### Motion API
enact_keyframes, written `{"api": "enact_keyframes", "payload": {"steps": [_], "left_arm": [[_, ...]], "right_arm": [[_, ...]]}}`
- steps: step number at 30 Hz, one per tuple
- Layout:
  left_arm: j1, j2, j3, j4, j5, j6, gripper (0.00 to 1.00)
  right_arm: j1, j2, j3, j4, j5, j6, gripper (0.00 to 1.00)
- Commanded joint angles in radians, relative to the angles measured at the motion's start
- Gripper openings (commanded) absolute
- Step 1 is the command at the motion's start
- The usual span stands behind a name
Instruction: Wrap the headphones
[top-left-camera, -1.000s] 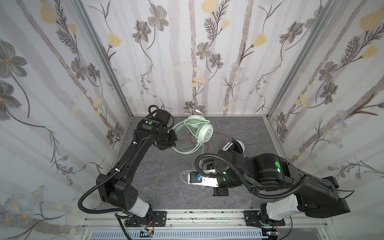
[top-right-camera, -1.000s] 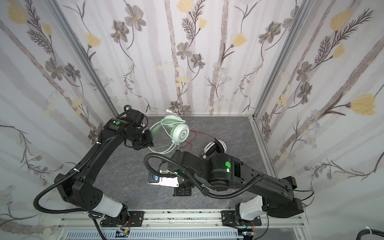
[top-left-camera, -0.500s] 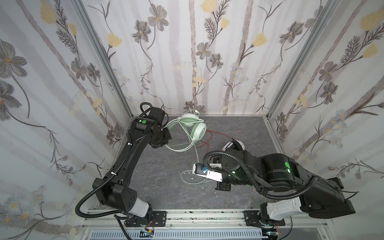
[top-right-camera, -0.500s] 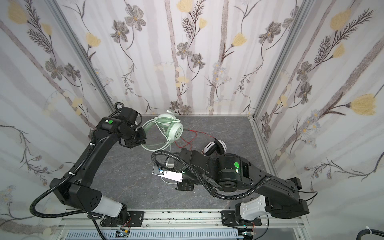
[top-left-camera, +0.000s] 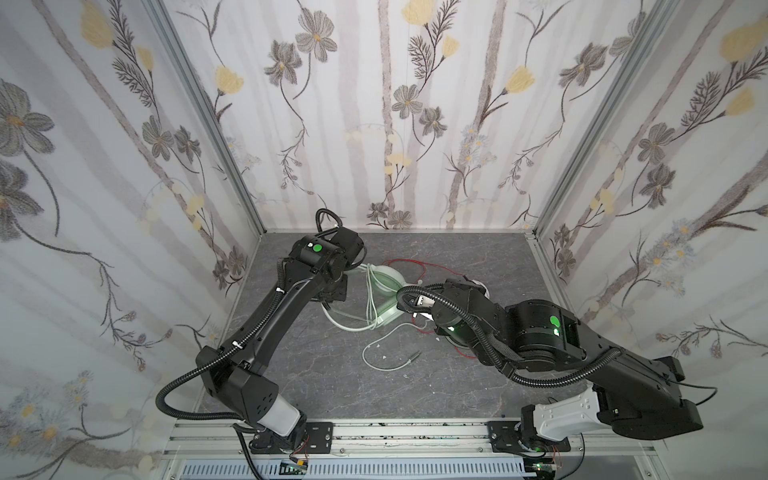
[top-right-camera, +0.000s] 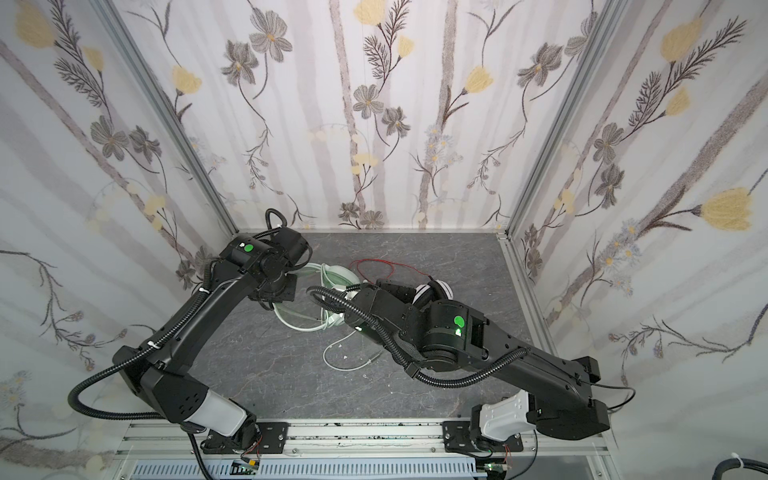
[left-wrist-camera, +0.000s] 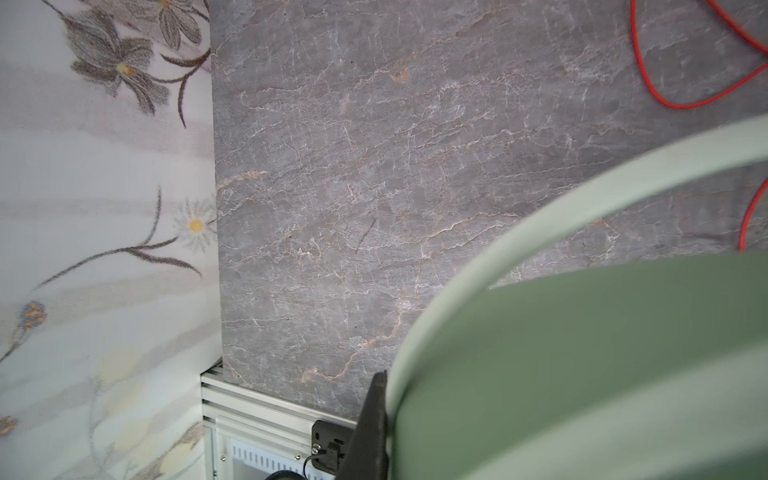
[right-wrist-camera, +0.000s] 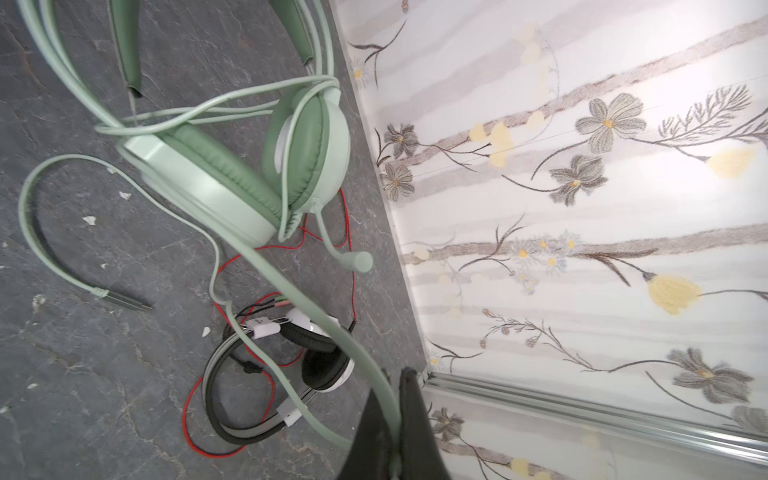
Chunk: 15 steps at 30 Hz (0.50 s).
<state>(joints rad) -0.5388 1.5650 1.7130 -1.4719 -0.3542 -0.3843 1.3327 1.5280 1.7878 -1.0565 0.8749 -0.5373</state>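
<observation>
Headsets two, mint (right-wrist-camera: 232, 187), white-and-black (right-wrist-camera: 324, 370), left end effector (left-wrist-camera: 376, 407) clamping mint band (left-wrist-camera: 519, 249), right end effector (right-wrist-camera: 395, 415) clamping mint cable (right-wrist-camera: 291, 293).

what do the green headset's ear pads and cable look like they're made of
Ear pads: probably faux leather over foam, matte, with fine wrinkles around the cushion. Cable: looks like round rubbery plastic, smooth low sheen, bending in loose loops without kinks.

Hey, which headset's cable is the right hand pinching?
The mint green headset: its green cable runs into the shut right hand. The white-and-black headset, with the red cable, is not gripped.
</observation>
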Motion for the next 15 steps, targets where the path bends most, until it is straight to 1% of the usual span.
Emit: {"api": "enact_keyframes", "payload": {"steps": [1, 4, 6, 8, 10, 12, 15], "left_arm": [[-0.043, 0.021, 0.007, -0.031, -0.110, 0.049, 0.00], [-0.079, 0.015, -0.001, -0.003, -0.072, 0.082, 0.00], [-0.101, 0.002, -0.001, 0.018, -0.050, 0.101, 0.00], [-0.123, -0.020, -0.004, 0.045, -0.026, 0.120, 0.00], [-0.136, -0.038, -0.009, 0.071, 0.013, 0.136, 0.00], [-0.152, -0.047, -0.009, 0.093, 0.047, 0.146, 0.00], [-0.167, -0.046, 0.003, 0.103, 0.068, 0.144, 0.00]], "right_arm": [[-0.013, -0.005, -0.017, 0.189, 0.070, -0.173, 0.00], [-0.038, 0.003, -0.015, 0.237, 0.016, -0.230, 0.00], [-0.054, 0.006, -0.013, 0.247, -0.051, -0.244, 0.00], [-0.073, 0.003, -0.012, 0.251, -0.170, -0.253, 0.00], [-0.095, -0.009, -0.013, 0.250, -0.359, -0.241, 0.00], [-0.116, -0.015, -0.013, 0.260, -0.503, -0.218, 0.00], [-0.148, -0.001, 0.000, 0.258, -0.633, -0.186, 0.00]]}}
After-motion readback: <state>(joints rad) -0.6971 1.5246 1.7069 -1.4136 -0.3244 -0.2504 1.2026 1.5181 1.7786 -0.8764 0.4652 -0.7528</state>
